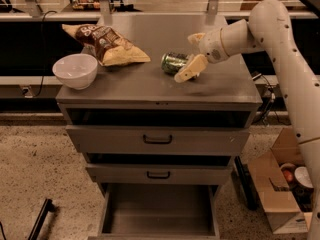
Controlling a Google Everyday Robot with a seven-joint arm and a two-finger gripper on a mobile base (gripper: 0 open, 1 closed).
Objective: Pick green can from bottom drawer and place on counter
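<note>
The green can (173,62) lies on its side on the counter (150,34), right of the middle. My gripper (192,53) is just right of the can, its fingers spread wide; the lower fingertip (186,72) is against the can's right end, and the upper one is clear of it. The can rests on the counter, not held. The bottom drawer (157,213) is pulled out below, its grey tray showing nothing inside.
A white bowl (75,70) stands at the counter's front left. A brown and yellow chip bag (106,44) lies behind it. The two upper drawers with black handles are shut. A cardboard box (281,191) sits on the floor to the right.
</note>
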